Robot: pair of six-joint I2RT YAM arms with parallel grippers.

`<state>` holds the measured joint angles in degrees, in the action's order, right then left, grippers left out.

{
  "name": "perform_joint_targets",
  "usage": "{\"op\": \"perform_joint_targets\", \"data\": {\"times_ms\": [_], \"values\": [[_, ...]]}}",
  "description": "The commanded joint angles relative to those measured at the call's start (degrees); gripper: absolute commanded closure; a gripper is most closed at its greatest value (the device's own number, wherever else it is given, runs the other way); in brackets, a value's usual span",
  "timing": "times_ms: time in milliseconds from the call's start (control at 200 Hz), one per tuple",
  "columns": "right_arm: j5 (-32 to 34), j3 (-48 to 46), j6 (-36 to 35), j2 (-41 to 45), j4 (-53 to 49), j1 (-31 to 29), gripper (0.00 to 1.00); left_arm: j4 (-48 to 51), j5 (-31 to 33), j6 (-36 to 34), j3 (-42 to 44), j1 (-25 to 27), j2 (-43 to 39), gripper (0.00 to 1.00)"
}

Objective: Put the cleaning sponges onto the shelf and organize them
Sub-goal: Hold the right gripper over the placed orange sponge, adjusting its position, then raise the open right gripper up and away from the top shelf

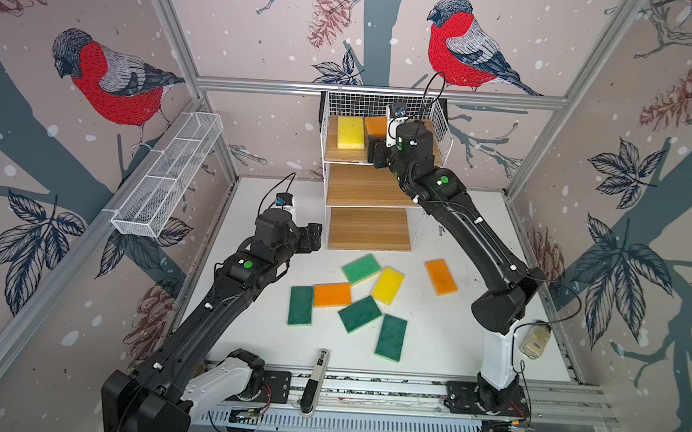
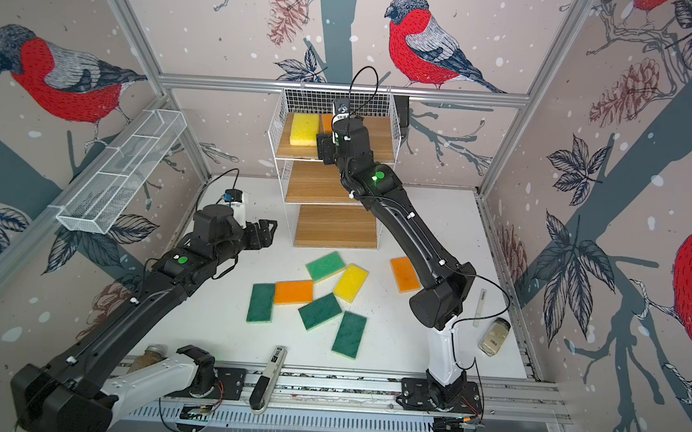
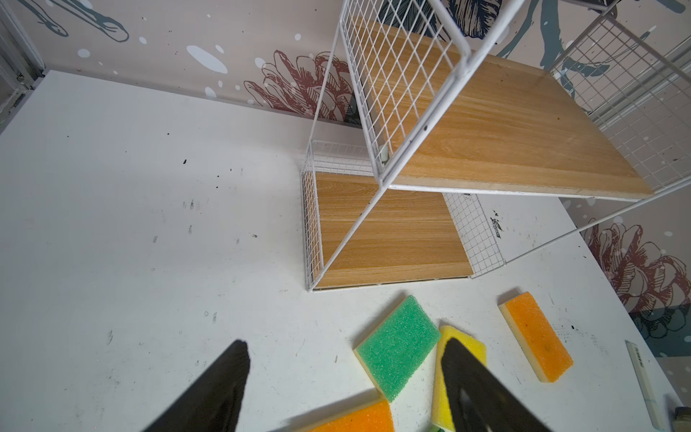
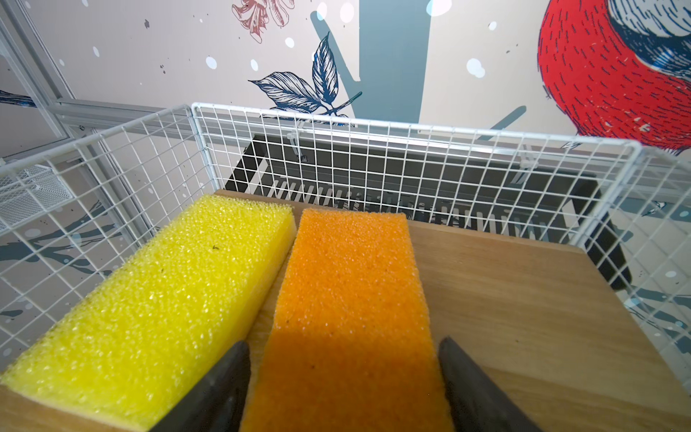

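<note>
On the top board of the shelf (image 1: 348,155) a yellow sponge (image 4: 157,299) and an orange sponge (image 4: 351,291) lie side by side. My right gripper (image 4: 344,374) is open, its fingers standing either side of the orange sponge's near end with thin gaps. Lower down, my left gripper (image 3: 346,359) hovers open and empty over the table, left of the shelf's bottom board. Loose on the table lie a light green sponge (image 1: 360,269), a yellow one (image 1: 388,286), two orange ones (image 1: 441,276) (image 1: 332,294) and three dark green ones (image 1: 301,305) (image 1: 359,314) (image 1: 391,337).
A long white mesh basket (image 1: 167,179) hangs on the left wall. A small jar (image 1: 535,339) stands at the table's right edge by the right arm's base. A black and white tool (image 1: 315,383) lies on the front rail. The shelf's middle board (image 1: 363,189) and bottom board (image 1: 368,231) are bare.
</note>
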<state>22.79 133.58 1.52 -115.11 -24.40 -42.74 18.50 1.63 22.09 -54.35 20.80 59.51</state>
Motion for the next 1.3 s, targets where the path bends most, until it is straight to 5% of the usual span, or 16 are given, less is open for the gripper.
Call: {"op": "perform_joint_targets", "data": {"times_ms": [0,265,710,1296], "values": [[3.40,-0.29,0.67,-0.50,-7.24,-0.05,0.23,-1.47,-0.08,-0.44,-0.36,-0.14,-0.44,0.19],[8.45,-0.27,1.31,-0.49,-6.84,-1.86,0.26,-1.36,-0.24,-0.71,-0.15,-0.14,-1.32,0.18],[7.11,-0.07,0.40,-0.08,-6.49,-2.25,0.30,-1.89,-0.40,-0.79,-0.07,-0.10,-1.02,0.18],[8.99,1.30,8.50,-2.03,-6.88,-3.33,0.33,-1.68,-0.59,-0.84,0.25,-0.13,-1.59,0.18]]}}
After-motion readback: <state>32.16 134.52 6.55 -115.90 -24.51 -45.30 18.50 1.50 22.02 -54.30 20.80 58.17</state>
